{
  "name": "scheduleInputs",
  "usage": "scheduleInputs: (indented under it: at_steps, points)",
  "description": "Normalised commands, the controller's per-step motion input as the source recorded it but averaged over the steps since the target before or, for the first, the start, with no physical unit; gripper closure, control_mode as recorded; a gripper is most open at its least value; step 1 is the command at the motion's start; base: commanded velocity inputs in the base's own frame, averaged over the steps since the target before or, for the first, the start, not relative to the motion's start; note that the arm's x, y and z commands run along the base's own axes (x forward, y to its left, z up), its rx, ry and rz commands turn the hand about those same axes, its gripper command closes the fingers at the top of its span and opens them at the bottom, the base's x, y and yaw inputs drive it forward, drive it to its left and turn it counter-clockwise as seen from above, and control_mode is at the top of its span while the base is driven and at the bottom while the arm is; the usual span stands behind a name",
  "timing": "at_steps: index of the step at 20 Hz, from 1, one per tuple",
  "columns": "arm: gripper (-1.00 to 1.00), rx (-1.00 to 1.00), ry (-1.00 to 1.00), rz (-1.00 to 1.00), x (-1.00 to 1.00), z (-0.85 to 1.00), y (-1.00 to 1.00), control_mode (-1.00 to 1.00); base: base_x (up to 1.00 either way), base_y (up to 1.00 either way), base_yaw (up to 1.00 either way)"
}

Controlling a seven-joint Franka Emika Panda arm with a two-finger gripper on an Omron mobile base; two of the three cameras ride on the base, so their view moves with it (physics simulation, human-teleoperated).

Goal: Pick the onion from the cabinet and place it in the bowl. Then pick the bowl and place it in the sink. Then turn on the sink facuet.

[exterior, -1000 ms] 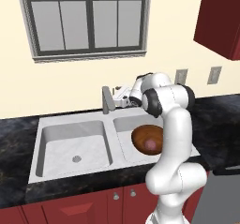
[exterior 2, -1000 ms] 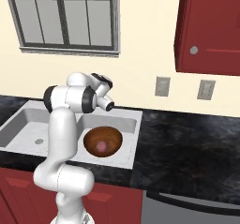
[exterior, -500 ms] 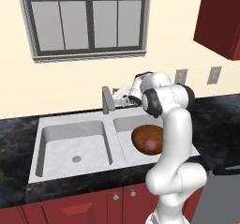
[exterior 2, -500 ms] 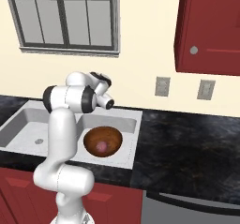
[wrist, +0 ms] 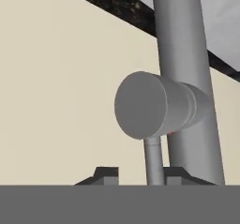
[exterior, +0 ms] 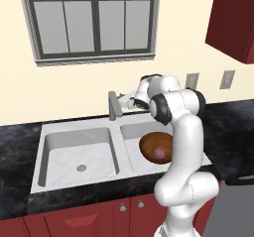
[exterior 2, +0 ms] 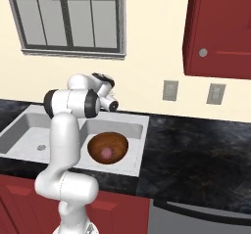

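In the hand view, tool (wrist: 140,174) straddles sink facuet (wrist: 180,78) lever.

We take the pale grey-white two-basin sink (exterior: 79,151) as our landmark. In its right basin sits the round brown wooden bowl (exterior: 156,148), with the small reddish-pink onion (exterior: 159,153) inside. The short grey metal faucet (exterior: 114,105) stands behind it, the black speckled desk (exterior 2: 196,154) extending to its right.

Glossy brown wooden bowl (exterior: 155,147), matt grey metal sink facuet (exterior: 114,105), smooth pale sink (exterior: 79,149), speckled black stone table (exterior 2: 206,152)
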Motion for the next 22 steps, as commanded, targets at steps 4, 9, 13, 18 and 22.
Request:
scheduleInputs:
  at_steps: [4,9,13,18,22]
  points:
    - [1.00,0.09,0.19,-0.10,0.26,0.00,-0.67,-1.00,0.00,0.00,0.00]
    - [1.00,0.12,0.19,-0.09,0.20,0.00,-0.87,-1.00,0.00,0.00,0.00]
    - [1.00,0.14,0.19,-0.08,0.16,0.00,-0.96,-1.00,0.00,0.00,0.00]
    - [1.00,0.14,0.19,-0.08,0.13,0.00,-1.00,-1.00,0.00,0.00,0.00]
    - [1.00,0.15,0.19,-0.07,0.12,0.00,-1.00,-1.00,0.00,0.00,0.00]
